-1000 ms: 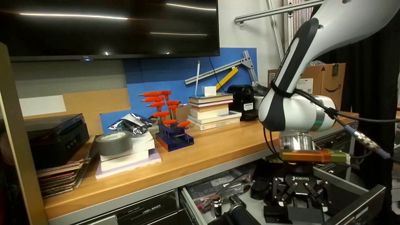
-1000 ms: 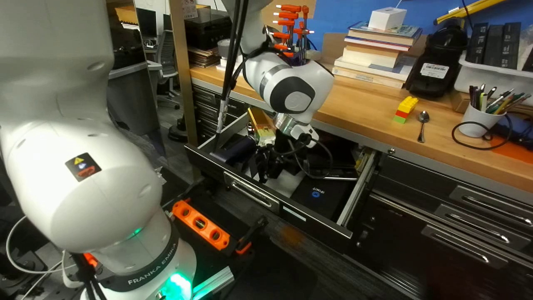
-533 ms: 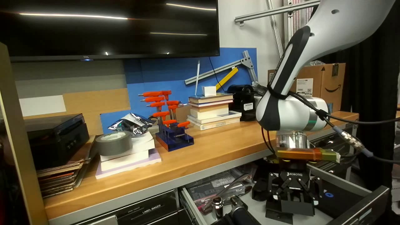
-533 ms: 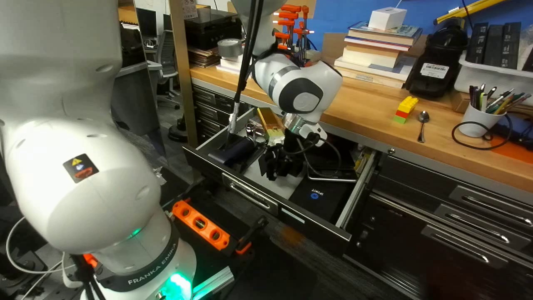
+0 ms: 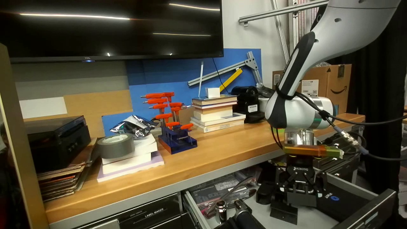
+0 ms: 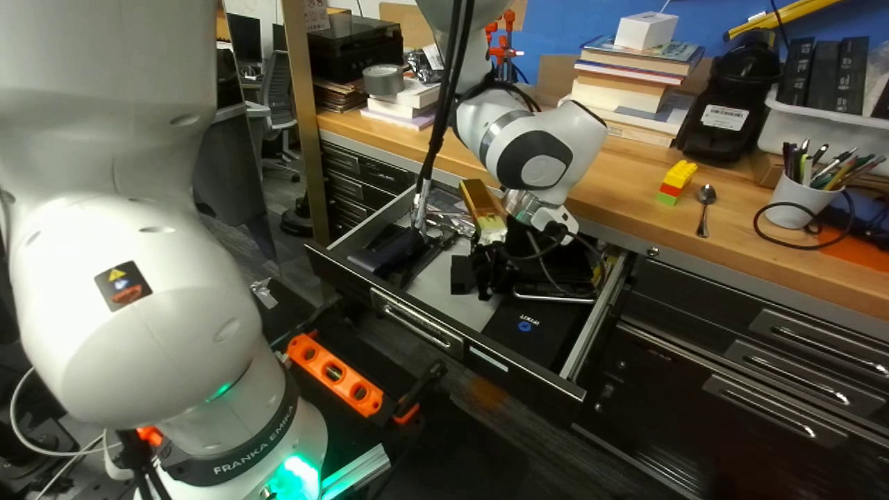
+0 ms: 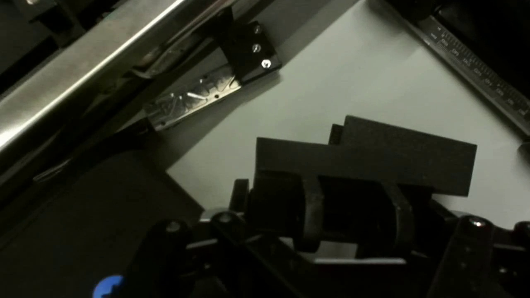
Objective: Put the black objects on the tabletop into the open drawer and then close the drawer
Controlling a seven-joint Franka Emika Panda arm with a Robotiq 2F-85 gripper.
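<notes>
My gripper (image 5: 301,192) is inside the open drawer (image 6: 528,378), close above its floor. It is shut on a matte-black blocky piece (image 5: 302,200), which spans the gap between the fingers. In the wrist view this held piece (image 7: 298,157) covers part of another black piece (image 7: 408,134) on the light drawer floor. That piece also shows beside the gripper in an exterior view (image 5: 284,214). I cannot tell whether the two touch. A further black lump (image 5: 265,192) sits in the drawer behind. I see no small black pieces on the wooden tabletop (image 5: 229,143).
A black flat box (image 6: 538,326), a dark handled tool (image 6: 389,250) and a steel socket (image 5: 221,211) lie in the drawer. The tabletop bears book stacks (image 5: 211,122), a blue hex-key stand (image 5: 178,143), a toy-brick block (image 6: 677,182), a spoon (image 6: 705,208) and a pen cup (image 6: 799,201).
My gripper has moved towards the box side of the drawer, with the black piece moving along in it. The other black piece stays on the drawer floor.
</notes>
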